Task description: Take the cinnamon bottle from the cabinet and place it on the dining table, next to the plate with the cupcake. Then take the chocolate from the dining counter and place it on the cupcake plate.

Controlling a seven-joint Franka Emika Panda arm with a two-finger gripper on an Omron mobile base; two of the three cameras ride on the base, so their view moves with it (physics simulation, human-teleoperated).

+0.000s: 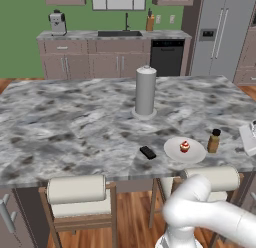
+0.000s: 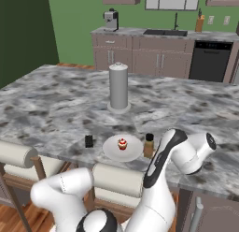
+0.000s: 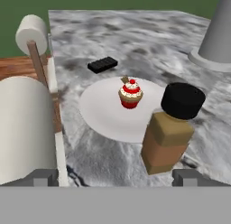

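White plate, one cupcake, one chocolate

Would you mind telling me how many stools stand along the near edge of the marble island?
2: one stool left of the chocolate's position, one stool below the plate, partly behind the arm. Others may be out of frame.

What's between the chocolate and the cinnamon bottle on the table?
The plate with the cupcake lies between the chocolate and the bottle; left base view shows it.
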